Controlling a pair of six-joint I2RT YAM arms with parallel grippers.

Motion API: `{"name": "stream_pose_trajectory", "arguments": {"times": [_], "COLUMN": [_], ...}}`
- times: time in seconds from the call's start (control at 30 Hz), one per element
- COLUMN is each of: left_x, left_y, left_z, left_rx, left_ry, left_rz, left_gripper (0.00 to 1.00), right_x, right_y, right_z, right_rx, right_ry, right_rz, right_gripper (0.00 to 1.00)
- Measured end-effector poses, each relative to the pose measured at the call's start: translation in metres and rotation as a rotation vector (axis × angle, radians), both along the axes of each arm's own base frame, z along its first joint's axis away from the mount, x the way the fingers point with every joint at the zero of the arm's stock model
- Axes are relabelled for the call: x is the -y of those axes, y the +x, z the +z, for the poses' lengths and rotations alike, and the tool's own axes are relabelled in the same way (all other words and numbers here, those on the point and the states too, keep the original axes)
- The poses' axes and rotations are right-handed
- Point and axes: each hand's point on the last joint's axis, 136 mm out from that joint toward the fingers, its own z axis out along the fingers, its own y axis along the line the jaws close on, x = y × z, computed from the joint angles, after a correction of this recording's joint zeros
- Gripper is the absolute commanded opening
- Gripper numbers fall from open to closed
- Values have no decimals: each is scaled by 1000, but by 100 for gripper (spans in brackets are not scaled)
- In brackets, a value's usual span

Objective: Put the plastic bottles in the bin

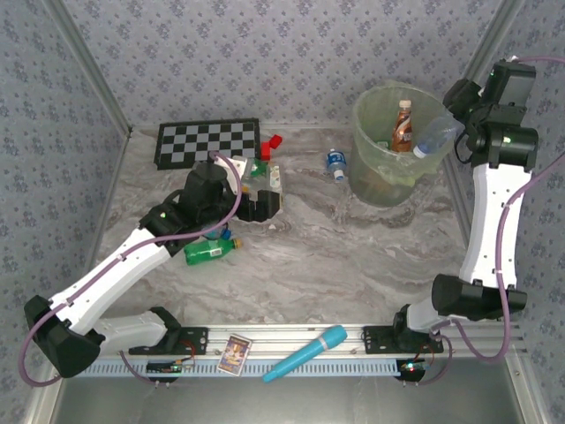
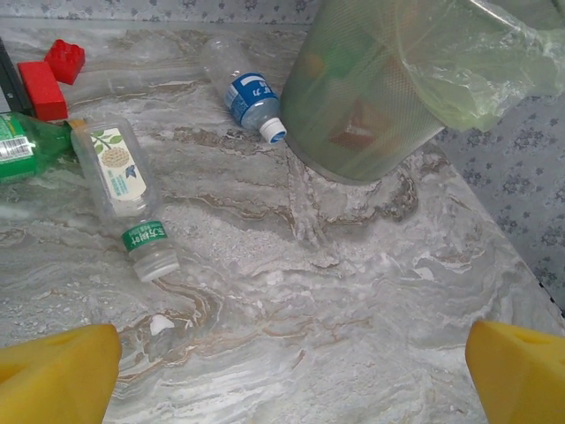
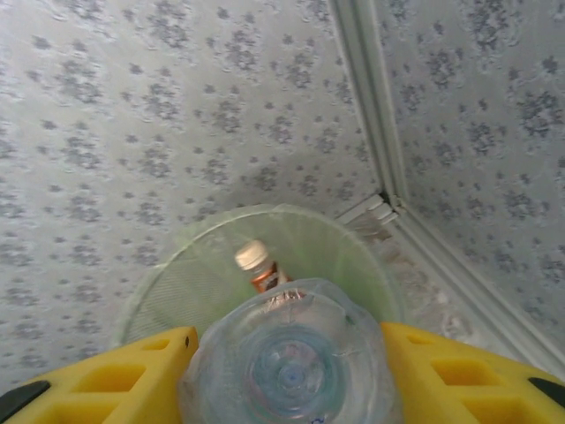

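Observation:
My right gripper (image 1: 452, 132) is shut on a clear plastic bottle (image 1: 431, 140), held over the right rim of the bin (image 1: 378, 168). In the right wrist view the bottle's base (image 3: 291, 367) sits between the yellow fingers (image 3: 106, 375), above the bin's mouth (image 3: 194, 265). A brown-orange bottle (image 1: 403, 125) with a white cap (image 3: 252, 255) stands inside. My left gripper (image 1: 269, 196) is open over the table, with nothing between its fingers (image 2: 57, 375). Ahead of it lie a clear green-labelled bottle (image 2: 124, 190), a blue-labelled bottle (image 2: 245, 90) by the bin (image 2: 371, 97), and a green bottle (image 2: 26, 146).
Another green bottle (image 1: 210, 251) lies beside the left forearm. Red blocks (image 1: 271, 144) and a checkerboard (image 1: 207, 141) are at the back left. A turquoise microphone-shaped object (image 1: 306, 352) and a small card (image 1: 235, 353) rest on the front rail. Patterned walls close in the table.

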Motion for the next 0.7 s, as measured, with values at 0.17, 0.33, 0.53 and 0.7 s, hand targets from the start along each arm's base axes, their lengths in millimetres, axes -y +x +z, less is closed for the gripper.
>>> {"name": "stream_pose_trajectory", "arguments": {"times": [0.17, 0.33, 0.53, 0.7], "left_x": [-4, -8, -9, -10], "left_y": [1, -2, -4, -4], "left_z": [-3, -1, 3, 4], "left_rx": [3, 5, 13, 13], "left_ry": [26, 26, 17, 16], "left_rz": [14, 17, 18, 18], "left_gripper": [100, 100, 100, 100], "right_x": [5, 6, 6, 2], "right_y": [19, 33, 39, 44], "right_z": [-7, -25, -12, -2], "right_rx": [1, -49, -18, 7], "right_ry": [-21, -22, -28, -38], "right_rz": [-1, 7, 9, 23], "right_gripper": [52, 51, 51, 51]}}
